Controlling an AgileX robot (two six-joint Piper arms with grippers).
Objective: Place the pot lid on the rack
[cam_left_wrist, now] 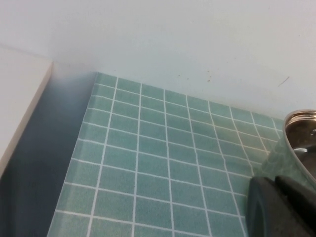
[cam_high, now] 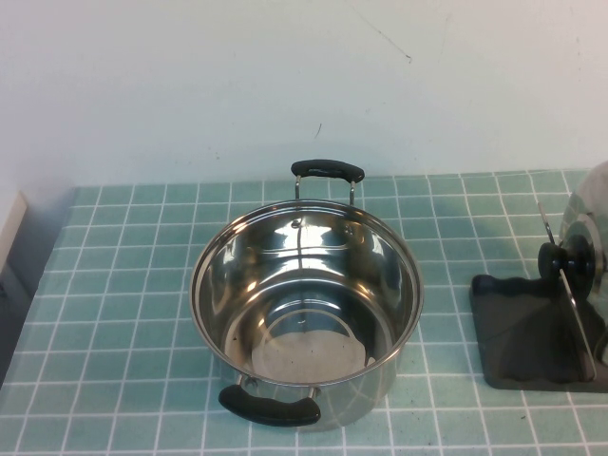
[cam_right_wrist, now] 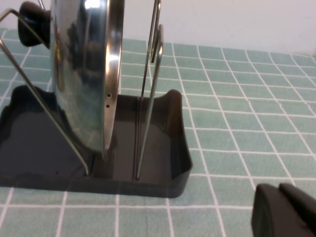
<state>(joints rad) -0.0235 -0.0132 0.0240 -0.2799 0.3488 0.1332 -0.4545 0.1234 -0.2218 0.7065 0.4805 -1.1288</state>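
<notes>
Pot lid (cam_high: 587,220) found standing on edge at right edge of the high view, cut off by the frame, black knob (cam_high: 566,258) facing toward frame centre and the pot. In the right wrist view, lid (cam_right_wrist: 86,74) seen upright, slightly tilted, lower rim seated in the rack (cam_right_wrist: 170,148) between wire dividers (cam_right_wrist: 148,89), knob at upper left of that frame.

Rack (cam_high: 513,323) noted as a dark grey tray at lower right of the high view, holding only the lid.

Steel pot (cam_high: 306,313) observed at centre of the high view, open-topped and empty, one black handle at near rim, the other at far rim; well apart from the rack.

Right gripper (cam_right_wrist: 286,210) visible only as a dark body at lower right of its wrist view, near the rack, touching nothing seen; finger spacing could not be told. Left gripper (cam_left_wrist: 281,205) likewise a dark body at lower right of its view, beside the pot rim (cam_left_wrist: 301,118); spacing could not be told.
</notes>
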